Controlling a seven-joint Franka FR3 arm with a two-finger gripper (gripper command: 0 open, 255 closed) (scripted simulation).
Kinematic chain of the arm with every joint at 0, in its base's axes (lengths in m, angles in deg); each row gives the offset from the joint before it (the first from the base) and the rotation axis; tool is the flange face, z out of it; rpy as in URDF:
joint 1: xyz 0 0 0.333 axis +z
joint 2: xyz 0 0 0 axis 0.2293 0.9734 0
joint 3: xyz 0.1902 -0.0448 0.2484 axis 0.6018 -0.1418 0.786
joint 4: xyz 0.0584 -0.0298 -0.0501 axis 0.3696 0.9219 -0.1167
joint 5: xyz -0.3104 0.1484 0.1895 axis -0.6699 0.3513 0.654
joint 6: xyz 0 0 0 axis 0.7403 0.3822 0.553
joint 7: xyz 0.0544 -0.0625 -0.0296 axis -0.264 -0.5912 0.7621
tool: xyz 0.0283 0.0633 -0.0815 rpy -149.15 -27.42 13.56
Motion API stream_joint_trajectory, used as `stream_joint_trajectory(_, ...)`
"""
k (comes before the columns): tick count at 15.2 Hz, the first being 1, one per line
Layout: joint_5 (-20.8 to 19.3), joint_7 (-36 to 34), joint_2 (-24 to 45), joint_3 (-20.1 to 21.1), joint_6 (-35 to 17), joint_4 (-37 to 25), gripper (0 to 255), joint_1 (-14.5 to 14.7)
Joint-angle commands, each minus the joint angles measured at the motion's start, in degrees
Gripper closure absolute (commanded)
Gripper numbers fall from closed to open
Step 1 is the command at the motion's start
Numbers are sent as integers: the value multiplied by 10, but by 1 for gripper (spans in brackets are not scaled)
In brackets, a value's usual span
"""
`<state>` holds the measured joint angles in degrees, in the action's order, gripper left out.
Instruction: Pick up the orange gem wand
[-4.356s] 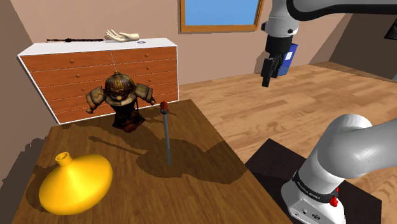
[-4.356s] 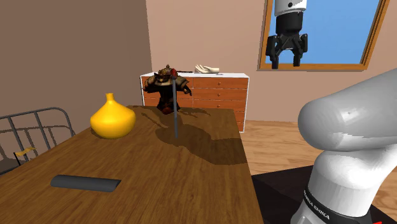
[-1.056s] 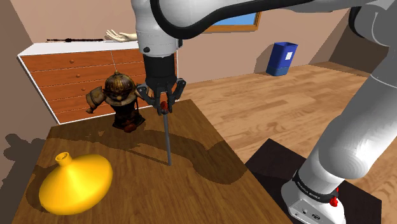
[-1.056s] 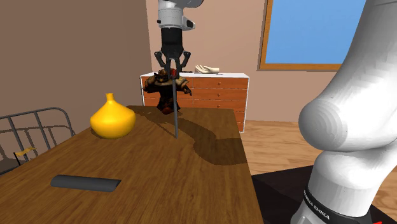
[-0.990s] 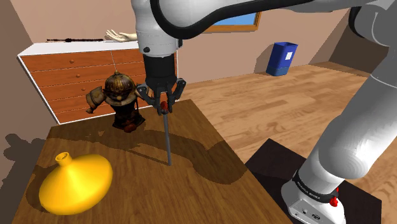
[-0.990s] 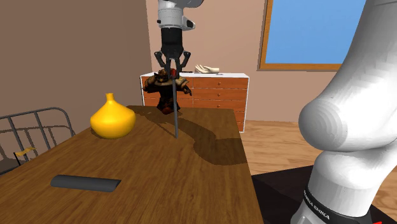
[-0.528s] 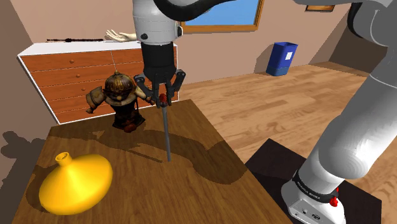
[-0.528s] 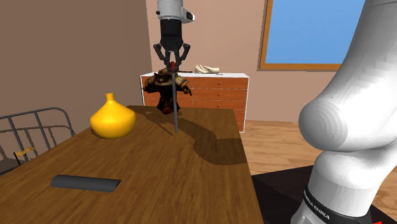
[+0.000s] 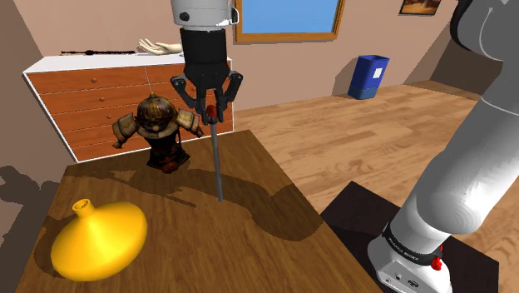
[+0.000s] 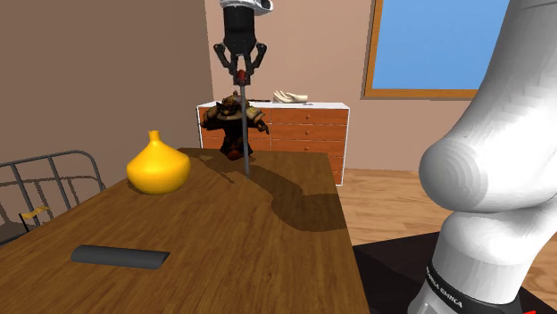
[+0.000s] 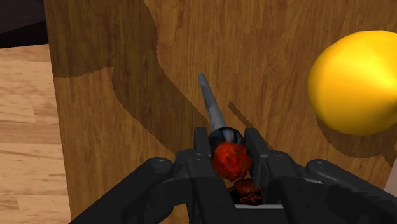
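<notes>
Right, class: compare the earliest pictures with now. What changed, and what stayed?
The gripper moved over the table, closed on the wand at its red-orange gem and has raised it slightly. The yellow vase, figurine and dark bar stayed put.

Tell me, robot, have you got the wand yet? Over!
Gripper shut on wand, at its red gem. Wand upright, tip close over table. Figurine and yellow vase stand apart from it.

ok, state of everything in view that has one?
wand: upright, gem end clasped, tip seemingly just off the table
gripper: jaws shut on wand
yellow vase: upright on table
figurine: standing
dresser: drawers shut
</notes>
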<state>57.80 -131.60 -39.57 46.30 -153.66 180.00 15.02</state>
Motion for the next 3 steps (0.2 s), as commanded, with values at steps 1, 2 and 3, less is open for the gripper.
stream_joint_trajectory(1, -3, -2, 5, 1, 18, -22, 255, 0)
stream_joint_trajectory(2, -3, -2, 5, 1, 19, -23, 255, 0)
stream_joint_trajectory(3, -3, -2, 5, 1, 19, -23, 255, 0)
